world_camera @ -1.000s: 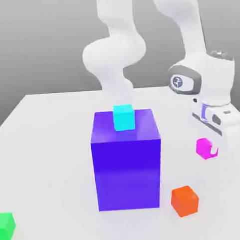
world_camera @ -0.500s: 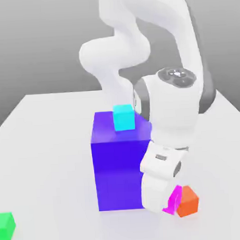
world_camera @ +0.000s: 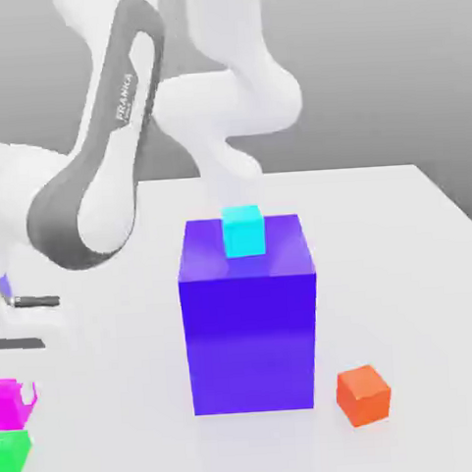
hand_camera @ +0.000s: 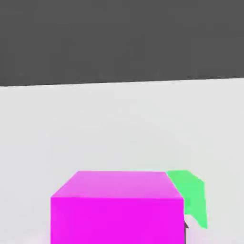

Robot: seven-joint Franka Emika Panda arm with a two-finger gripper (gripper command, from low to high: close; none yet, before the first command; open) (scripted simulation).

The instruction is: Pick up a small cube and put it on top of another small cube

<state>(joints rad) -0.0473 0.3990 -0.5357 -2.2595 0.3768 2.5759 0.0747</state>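
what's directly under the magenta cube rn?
The green cube sits just below the magenta cube in the exterior view. Whether they touch can't be told; the hand view shows green peeking past its edge.

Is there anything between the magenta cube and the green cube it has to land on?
Nothing visible. The magenta cube sits directly above the green cube at the exterior view's left edge; the blue block and orange cube stand well aside.

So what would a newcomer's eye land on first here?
The big blue-violet block mid-table, a cyan cube on top of it. At the exterior view's lower left the magenta cube sits directly above the green cube; an orange cube lies to the block's right.
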